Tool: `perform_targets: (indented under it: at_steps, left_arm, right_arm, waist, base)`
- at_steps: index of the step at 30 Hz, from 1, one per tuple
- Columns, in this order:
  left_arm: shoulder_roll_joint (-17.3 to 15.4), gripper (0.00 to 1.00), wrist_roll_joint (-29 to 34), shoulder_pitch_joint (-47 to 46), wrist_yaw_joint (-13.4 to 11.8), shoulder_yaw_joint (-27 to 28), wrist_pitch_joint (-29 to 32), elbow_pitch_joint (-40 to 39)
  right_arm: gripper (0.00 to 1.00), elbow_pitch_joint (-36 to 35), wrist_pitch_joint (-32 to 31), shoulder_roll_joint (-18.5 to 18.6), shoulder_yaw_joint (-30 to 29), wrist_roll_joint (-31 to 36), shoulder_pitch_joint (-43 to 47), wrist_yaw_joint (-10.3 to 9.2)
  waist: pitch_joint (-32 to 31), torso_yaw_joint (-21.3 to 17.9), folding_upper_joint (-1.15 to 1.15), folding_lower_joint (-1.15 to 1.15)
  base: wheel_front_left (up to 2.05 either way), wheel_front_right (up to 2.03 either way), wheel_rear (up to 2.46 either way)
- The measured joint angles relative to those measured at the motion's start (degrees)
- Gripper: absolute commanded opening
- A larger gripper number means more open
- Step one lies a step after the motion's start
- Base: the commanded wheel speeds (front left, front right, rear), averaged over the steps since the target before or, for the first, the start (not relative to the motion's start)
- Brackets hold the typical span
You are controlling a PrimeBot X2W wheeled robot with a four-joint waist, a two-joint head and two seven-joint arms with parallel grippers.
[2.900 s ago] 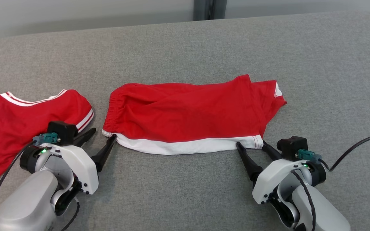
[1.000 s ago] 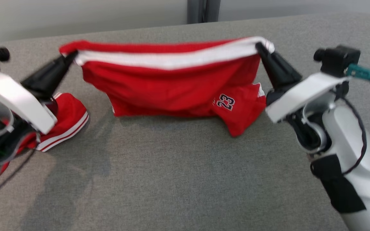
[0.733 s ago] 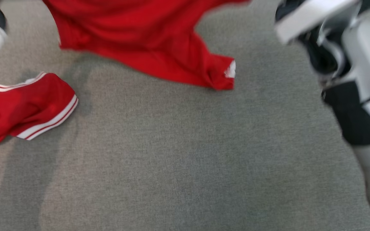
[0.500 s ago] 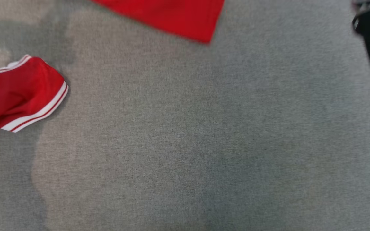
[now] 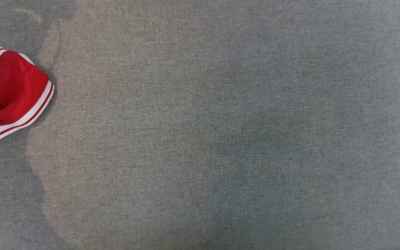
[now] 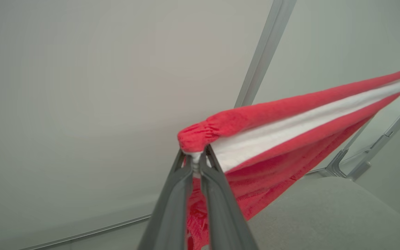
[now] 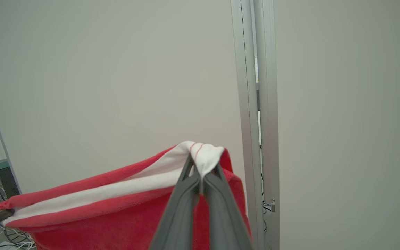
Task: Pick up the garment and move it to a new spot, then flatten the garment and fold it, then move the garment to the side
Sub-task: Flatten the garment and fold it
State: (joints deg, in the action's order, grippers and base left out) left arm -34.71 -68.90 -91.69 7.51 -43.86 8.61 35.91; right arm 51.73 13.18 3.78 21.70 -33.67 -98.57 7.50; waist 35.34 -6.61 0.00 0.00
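Garment (image 6: 283, 156) is off the grey fabric counter (image 5: 221, 139) and in the air, stretched by its white band between both arms. 2.9 s ago it lay flat with the fingers at its two hem corners. Left gripper (image 6: 196, 158) is pressed together, pinching the bunched end of the band; cloth hangs below it. Right gripper (image 7: 201, 170) is pressed together too, pinching the other white corner. Each wrist view shows the opposite gripper's dark tip at the far end of the band. The backdrop is a pale wall and an aluminium post (image 7: 255, 104), with the counter below. The head camera has swung since 1 s ago, so that shift is camera motion. The second red garment (image 5: 12, 93), with white stripes, lies on the counter at the left edge of the head view.
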Motion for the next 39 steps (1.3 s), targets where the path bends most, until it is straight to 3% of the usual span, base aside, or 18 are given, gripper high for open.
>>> perform_targets:
  at_steps: [11, 17, 26, 33, 39]
  left_arm:
    - [-3.8, 0.0, -5.9, 10.8, 0.0, -8.0, 0.8, -5.2]
    - [-5.8, 0.0, -10.0, 23.3, 0.0, -11.2, -1.3, -7.8]
    - [-5.4, 0.0, -16.9, 39.6, -1.4, -13.6, -2.8, -12.1]
    - [-5.5, 0.0, -15.2, 49.3, -5.6, -19.2, -3.2, -21.5]
    - [-8.2, 0.0, -12.9, 55.0, -9.2, -24.1, -1.4, -30.1]
  right_arm:
    - [0.0, 2.7, -2.2, -0.6, 8.7, -3.8, 9.0, -0.01]
    - [0.0, 0.9, -5.9, 1.2, 15.7, -7.9, 20.9, 0.0]
    - [0.0, -6.8, -15.4, 7.8, 21.9, -17.6, 38.0, -0.01]
    - [0.0, -16.9, -20.3, 15.0, 23.7, -21.0, 51.4, -0.01]
    - [0.0, -26.6, -25.5, 20.4, 21.4, -23.0, 63.5, -0.01]
  waist:
    - [-2.6, -0.5, 0.0, 0.0]
    - [-8.0, -0.9, 0.0, 0.0]
    - [-18.3, -1.3, 0.0, 0.0]
    - [-25.6, -0.7, 0.0, 0.0]
    - [-29.7, 0.5, 0.0, 0.0]
  base:
    - [0.0, 0.0, 0.0]
    - [0.0, 0.0, 0.0]
    - [0.0, 0.0, 0.0]
    - [0.0, 0.0, 0.0]
    - [0.0, 0.0, 0.0]
